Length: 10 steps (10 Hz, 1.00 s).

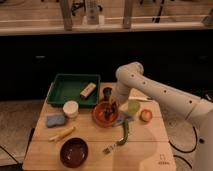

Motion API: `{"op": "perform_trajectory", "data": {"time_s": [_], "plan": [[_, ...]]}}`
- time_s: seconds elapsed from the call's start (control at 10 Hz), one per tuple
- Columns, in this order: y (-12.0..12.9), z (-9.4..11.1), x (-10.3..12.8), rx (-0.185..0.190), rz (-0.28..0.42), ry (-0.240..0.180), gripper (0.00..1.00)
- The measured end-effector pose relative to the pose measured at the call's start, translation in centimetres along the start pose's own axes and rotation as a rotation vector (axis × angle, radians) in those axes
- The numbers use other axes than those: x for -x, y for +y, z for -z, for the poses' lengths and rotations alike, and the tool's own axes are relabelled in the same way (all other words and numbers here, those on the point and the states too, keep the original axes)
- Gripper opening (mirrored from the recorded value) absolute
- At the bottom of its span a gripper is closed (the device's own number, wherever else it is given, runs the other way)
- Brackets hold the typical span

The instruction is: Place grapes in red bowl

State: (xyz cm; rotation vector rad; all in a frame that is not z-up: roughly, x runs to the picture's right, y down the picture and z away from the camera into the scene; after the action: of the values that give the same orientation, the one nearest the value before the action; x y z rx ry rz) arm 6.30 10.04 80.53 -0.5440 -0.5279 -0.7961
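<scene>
A dark cabinet front with a pale counter above it runs behind a light wooden table [150, 150], whose front right part is bare wood, the widest open room on the surface. The left half is crowded. A green tray [60, 89] sits at the back left corner with a tan block [88, 90] inside it. In front of the tray are a white cup [71, 108], a blue sponge [55, 120] close to the left edge and a yellow banana-like piece [62, 133]. A dark maroon bowl [74, 152] lies near the front edge. The red bowl [104, 116] stands mid-table. A small dark upright object [106, 92] is just behind it, and a pale green piece [133, 107] and a green-handled utensil [124, 132] are close on its right. An apple-like fruit [145, 115] lies further right, apart from the bowl. The white arm reaches in from the right and bends down, so the gripper [111, 103] hangs over the rear right part of the red bowl, within its rim. Its fingers are drawn fully together. A dark clump at the fingertips, low in the bowl, appears to be the grapes [110, 108]; whether the fingers are pinching them or only touching them cannot be told.
</scene>
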Motion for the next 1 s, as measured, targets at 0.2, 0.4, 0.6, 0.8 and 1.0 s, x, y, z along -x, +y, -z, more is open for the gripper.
{"op": "perform_trajectory", "data": {"time_s": [0.2, 0.4, 0.6, 0.8, 1.0], "plan": [[0.05, -0.03, -0.07, -0.001, 0.001, 0.000, 0.07], [0.08, -0.14, -0.04, 0.000, 0.003, 0.000, 0.07], [0.11, -0.22, -0.03, 0.000, 0.004, 0.000, 0.07], [0.10, -0.30, -0.02, 0.000, 0.006, -0.001, 0.07], [0.15, -0.39, -0.02, 0.000, 0.007, -0.002, 0.07]]}}
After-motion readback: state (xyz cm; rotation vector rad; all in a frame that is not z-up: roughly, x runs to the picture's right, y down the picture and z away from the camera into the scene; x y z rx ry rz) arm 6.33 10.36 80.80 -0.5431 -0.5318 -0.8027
